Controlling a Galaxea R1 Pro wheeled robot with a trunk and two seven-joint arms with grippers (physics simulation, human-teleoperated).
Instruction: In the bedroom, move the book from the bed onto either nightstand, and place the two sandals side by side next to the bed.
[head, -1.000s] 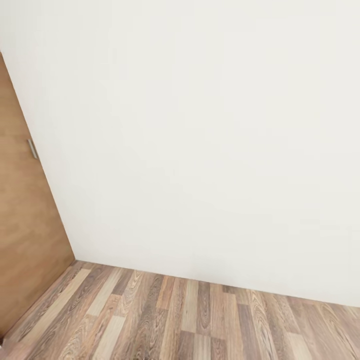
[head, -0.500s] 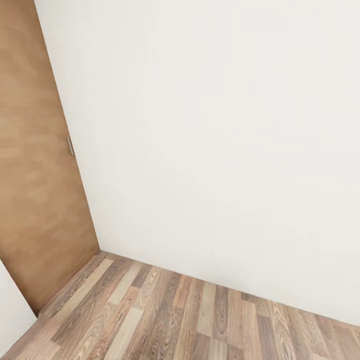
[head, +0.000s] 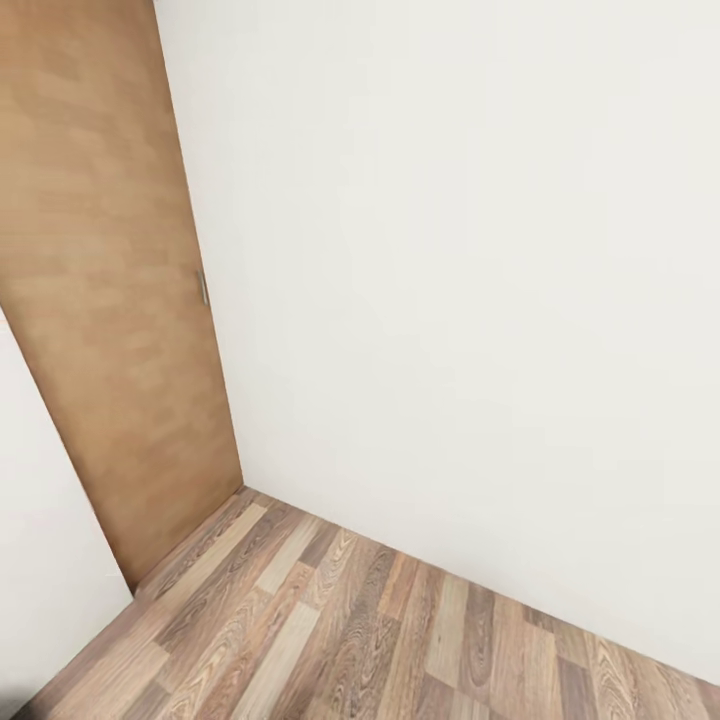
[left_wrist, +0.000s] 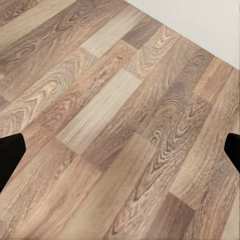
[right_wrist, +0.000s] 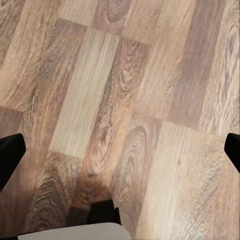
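The book, the bed, the nightstand and the two sandals are out of view. The head view faces a room corner with a plain white wall (head: 460, 300) and wood-plank floor (head: 330, 640). My left gripper (left_wrist: 120, 152) hangs open over bare planks, its black fingertips (left_wrist: 10, 155) wide apart at the picture's edges. Likewise open, my right gripper (right_wrist: 120, 152) has only floor between its fingertips (right_wrist: 9, 155).
A brown wooden door (head: 110, 300) with a small metal handle (head: 202, 287) stands shut at the left of the corner. Another white wall (head: 40, 560) juts in at lower left. A dark part with a pale grey edge (right_wrist: 100, 215) of my own body sits low in the right wrist view.
The camera has turned left: the door and corner have slid to the right in the head view, and a second white wall has come in at lower left.
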